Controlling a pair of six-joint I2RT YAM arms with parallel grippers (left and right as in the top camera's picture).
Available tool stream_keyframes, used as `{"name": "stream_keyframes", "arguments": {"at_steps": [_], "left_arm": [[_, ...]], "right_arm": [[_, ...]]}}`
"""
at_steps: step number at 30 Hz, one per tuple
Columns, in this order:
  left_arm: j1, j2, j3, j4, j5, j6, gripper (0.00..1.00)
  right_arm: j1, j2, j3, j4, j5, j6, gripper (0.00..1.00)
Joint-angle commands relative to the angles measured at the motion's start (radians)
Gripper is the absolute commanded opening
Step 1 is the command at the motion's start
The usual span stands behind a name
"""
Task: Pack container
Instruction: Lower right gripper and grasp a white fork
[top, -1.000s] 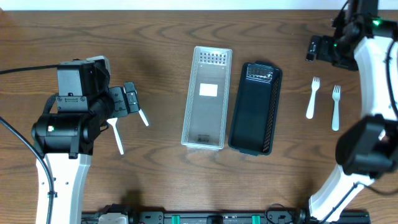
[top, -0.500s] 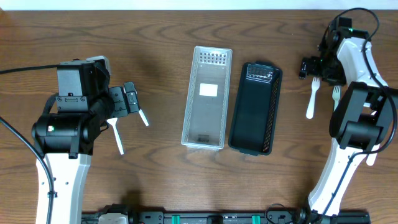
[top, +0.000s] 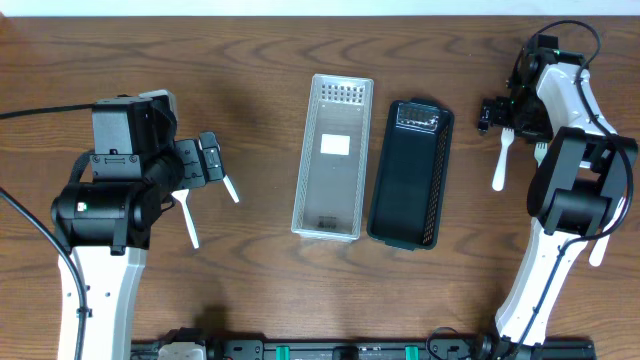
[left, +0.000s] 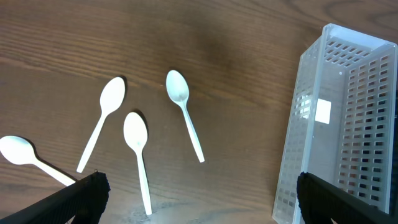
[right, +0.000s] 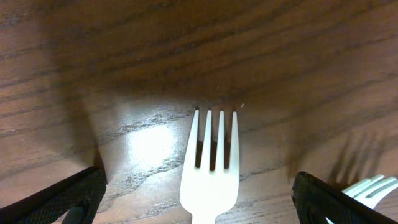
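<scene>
Lining up the right gripper (top: 496, 110) over the leftmost fork (right: 210, 186) on the right side of the table (top: 250, 40), I see its fingers spread wide with the tines centred between them. I'd drop straight down and pinch the neck, as I expect thin plastic lying flat on hard wood to skid. The clear container (top: 332, 160) and the black container (top: 410, 175) sit mid-table, well apart from the fork. The left gripper (left: 199, 199), equally wide, hovers above the spoons (left: 185, 112).
</scene>
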Motion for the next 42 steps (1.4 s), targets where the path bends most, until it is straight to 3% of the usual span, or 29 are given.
{"name": "stream_keyframes", "arguments": {"at_steps": [1,22,23,28,29,36,42], "left_arm": [[-0.001,0.000,0.020,0.002,-0.008,0.017,0.98],[-0.001,0.000,0.020,0.002,-0.008,0.018,0.98],[-0.001,0.000,0.020,0.002,-0.008,0.018,0.98],[-0.001,0.000,0.020,0.002,-0.008,0.018,0.98],[-0.001,0.000,0.020,0.002,-0.008,0.018,0.98],[-0.001,0.000,0.020,0.002,-0.008,0.018,0.98],[-0.001,0.000,0.020,0.002,-0.008,0.018,0.98]], "right_arm": [[0.004,0.009,0.012,-0.001,0.003,-0.016,0.99],[0.004,0.010,-0.089,0.066,-0.047,-0.012,0.99],[0.004,0.010,-0.089,0.067,-0.047,-0.012,0.95],[0.004,0.010,-0.089,0.066,-0.047,-0.012,0.49],[0.004,0.010,-0.089,0.066,-0.047,-0.012,0.44],[0.004,0.010,-0.089,0.066,-0.047,-0.012,0.40],[0.004,0.010,-0.089,0.066,-0.047,-0.012,0.28]]}}
